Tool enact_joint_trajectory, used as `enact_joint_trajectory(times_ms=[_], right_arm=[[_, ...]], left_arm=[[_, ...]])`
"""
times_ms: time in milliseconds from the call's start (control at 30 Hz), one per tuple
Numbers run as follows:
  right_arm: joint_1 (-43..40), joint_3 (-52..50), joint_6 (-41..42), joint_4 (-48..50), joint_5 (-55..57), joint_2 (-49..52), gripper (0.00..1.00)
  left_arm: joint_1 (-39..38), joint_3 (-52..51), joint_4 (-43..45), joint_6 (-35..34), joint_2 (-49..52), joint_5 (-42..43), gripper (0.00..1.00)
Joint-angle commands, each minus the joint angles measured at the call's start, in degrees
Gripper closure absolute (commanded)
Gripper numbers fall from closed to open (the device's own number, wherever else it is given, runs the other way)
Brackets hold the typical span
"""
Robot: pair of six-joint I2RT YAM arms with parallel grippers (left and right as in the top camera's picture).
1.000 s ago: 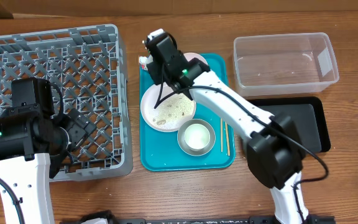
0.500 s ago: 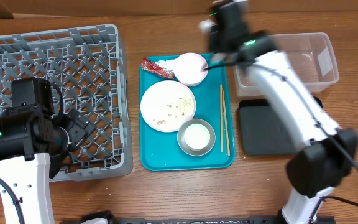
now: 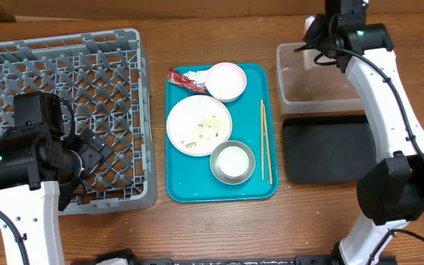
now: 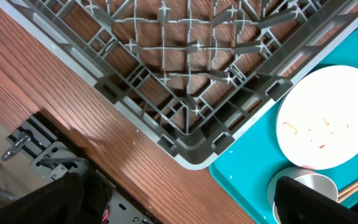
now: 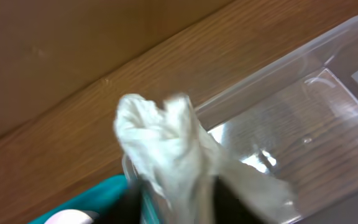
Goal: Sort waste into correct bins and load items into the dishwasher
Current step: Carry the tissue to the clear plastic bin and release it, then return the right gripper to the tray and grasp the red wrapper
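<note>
Right gripper point(image 5: 178, 200) hovers over the clear tub point(image 5: 277, 63), napkin point(image 5: 163, 146) at its fingertips; jaw opening cannot be determined. Left gripper point(image 4: 179, 202) is wide open, empty, above the rack point(image 4: 185, 81).

Left gripper point(image 4: 182, 194) wide; right arm point(image 3: 381, 88) outstretched.
</note>
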Motion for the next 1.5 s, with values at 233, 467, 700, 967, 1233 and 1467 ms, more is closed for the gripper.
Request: enact_joint_trajectory(times_ms=[233, 467, 700, 967, 1233, 1467], right_arm=[[0.0, -0.5, 0.4, -0.1, -11.8, 1.4, 0.00], [1.0, -0.5, -0.3, 8.2, -39.7, 1.5, 0.02], [10.0, -0.5, -8.9, 12.7, -27.5, 3.5, 0.12], [22.3, -0.5, -23.2, 20.9, -15.7, 11.0, 0.23], [29.3, -0.5, -28.8, 26.0, -2.6, 18.6, 0.45], [30.9, -0.5, -29.0, 26.9, -3.0, 21.4, 0.53]], left_arm=[[0.3, -0.2, 0.0, -0.6, -0.4, 0.4, 0.00], [0.3, -0.2, 0.0, -0.6, -0.4, 0.4, 0.00], [0.3, -0.2, 0.0, -0.6, -0.4, 0.4, 0.00], [0.3, -0.2, 0.0, -0.6, -0.4, 0.4, 0.00], [0.3, -0.2, 0.0, -0.6, -0.4, 0.4, 0.00], [0.3, -0.2, 0.0, -0.6, -0.4, 0.4, 0.00]])
